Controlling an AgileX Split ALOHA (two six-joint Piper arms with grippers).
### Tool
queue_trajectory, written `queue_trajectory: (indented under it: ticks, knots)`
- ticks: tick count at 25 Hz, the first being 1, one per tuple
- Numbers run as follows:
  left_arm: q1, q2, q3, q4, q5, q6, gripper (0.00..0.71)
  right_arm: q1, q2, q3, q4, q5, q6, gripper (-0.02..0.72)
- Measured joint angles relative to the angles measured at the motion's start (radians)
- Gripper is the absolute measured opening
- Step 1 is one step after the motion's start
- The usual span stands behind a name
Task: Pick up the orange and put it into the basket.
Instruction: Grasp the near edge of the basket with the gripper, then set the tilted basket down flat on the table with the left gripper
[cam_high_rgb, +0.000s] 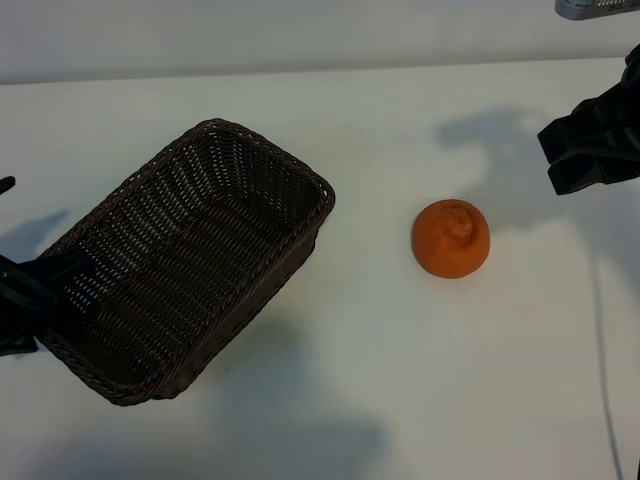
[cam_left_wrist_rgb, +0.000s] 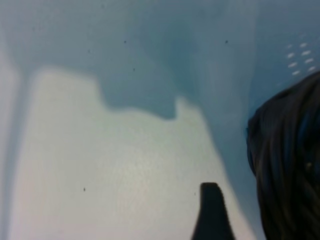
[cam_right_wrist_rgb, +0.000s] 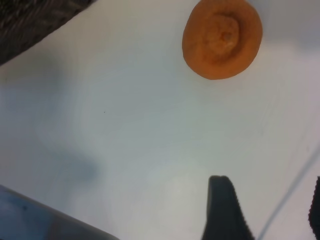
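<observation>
White tabletop (cam_high_rgb: 380, 400) under soft shadows; pale wall (cam_high_rgb: 300, 35) behind

A white table (cam_high_rgb: 330, 400) filled the scene, with soft grey shadows lying across it. A thin shadow (cam_high_rgb: 603, 370) ran down its right side. A pale wall, perhaps, rose behind the far edge.

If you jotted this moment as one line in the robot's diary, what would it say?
orange: on table, not picked up | basket: tilted, empty, left gripper at its end | right gripper: open, beyond orange

Steep overhead exterior, close wrist views, shared orange (cam_high_rgb: 451, 238)
</observation>
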Motion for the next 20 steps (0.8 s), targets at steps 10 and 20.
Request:
queue_trajectory:
  ticks: [10,20]
  knots:
    - [0.003,0.033,-0.006,-0.032,-0.027,-0.027,0.227,0.0,0.0,0.0,0.0,-0.001,0.0,0.416]
    - [0.005,0.041,-0.199,-0.1,0.22,0.053,0.179,0.0,0.0,0.0,0.0,-0.001,0.0,0.415]
